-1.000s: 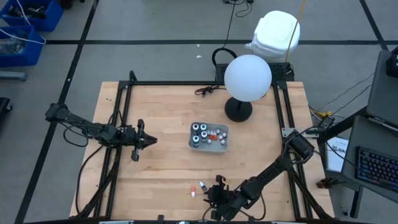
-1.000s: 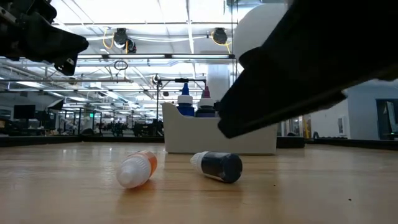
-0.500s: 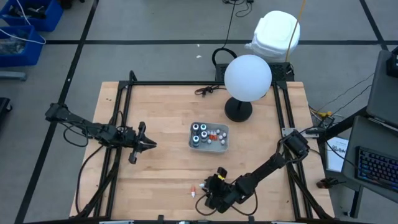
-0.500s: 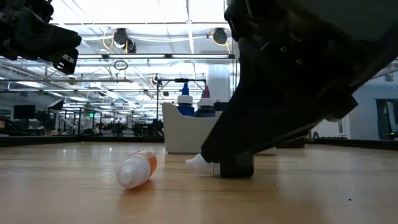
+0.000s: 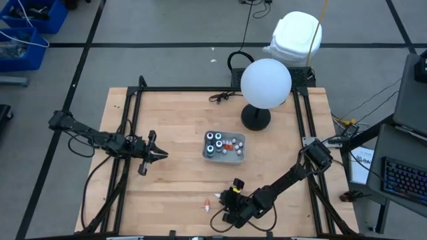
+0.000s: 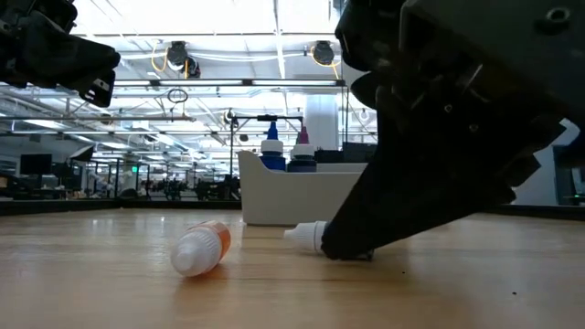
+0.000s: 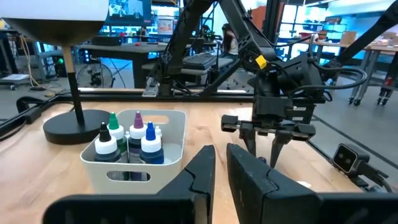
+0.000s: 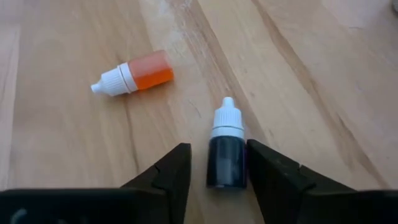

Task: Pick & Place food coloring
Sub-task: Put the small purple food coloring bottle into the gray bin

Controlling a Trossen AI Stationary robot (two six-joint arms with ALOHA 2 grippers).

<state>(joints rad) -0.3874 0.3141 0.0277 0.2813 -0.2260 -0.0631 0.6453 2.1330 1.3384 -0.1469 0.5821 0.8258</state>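
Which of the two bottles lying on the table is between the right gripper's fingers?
The dark bottle; the orange bottle lies apart, outside the right gripper.

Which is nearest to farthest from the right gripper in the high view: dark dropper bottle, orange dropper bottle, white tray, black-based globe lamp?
1. Dark dropper bottle, between the right gripper's fingers.
2. Orange dropper bottle, just beside it.
3. White tray, table centre.
4. Black-based globe lamp, far edge.

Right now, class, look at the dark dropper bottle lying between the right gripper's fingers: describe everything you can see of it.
The dark dropper bottle is small, with a near-black body and a white ribbed cap ending in a pointed nozzle. It looks like plastic. It lies on its side on the wooden table, capped, between the fingers of the right gripper, which flank its body. An orange bottle lies nearby, apart from it.
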